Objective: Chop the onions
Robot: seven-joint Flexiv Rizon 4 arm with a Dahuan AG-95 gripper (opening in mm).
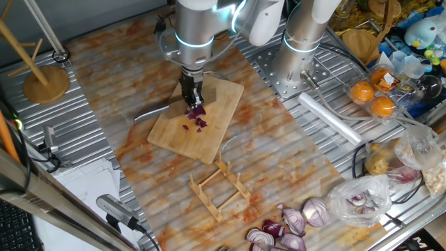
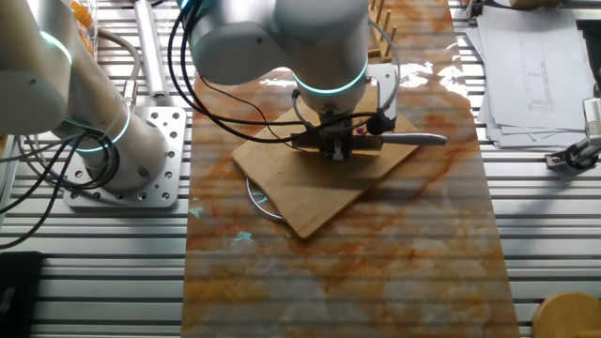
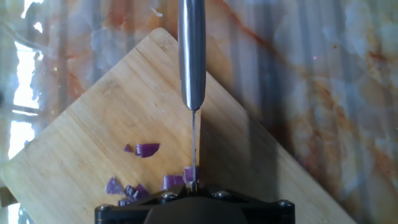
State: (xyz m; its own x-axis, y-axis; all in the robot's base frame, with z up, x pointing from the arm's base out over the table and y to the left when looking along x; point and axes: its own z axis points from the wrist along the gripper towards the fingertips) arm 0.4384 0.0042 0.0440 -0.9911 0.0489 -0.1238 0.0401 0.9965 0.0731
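Hand (image 1: 192,97) hangs low over the board (image 1: 223,90), pinching a knife (image 3: 192,56). In the hand view the handle runs straight away from the hand and the blade shows edge-on as a thin line below it. The fingers themselves are hidden behind the hand body, so the grip is judged from the knife staying put.

Left to right in the hand view: loose onions (image 3: 147,149) lie left of the blade, one piece a little apart and farther out, more bunched close under the hand at the left; one or two pieces sit right at the blade line, touching or just beside it. Right of the blade the board is bare wood, then the tabletop (image 3: 323,74).

In one fixed view the onions (image 1: 197,120) sit just beneath and slightly in front of the hand, near the board's middle. In the other fixed view the knife (image 2: 413,139) sticks out sideways from the hand (image 2: 336,148); the onions are mostly hidden by the wrist.

Key relation: the pile lies to the left of the blade, the blade's long axis points straight away from the hand. Judgement: chopping in progress; the next cut likely needs a shift left to land on the bunch, not the bare side. Pieces could skid off the blade.
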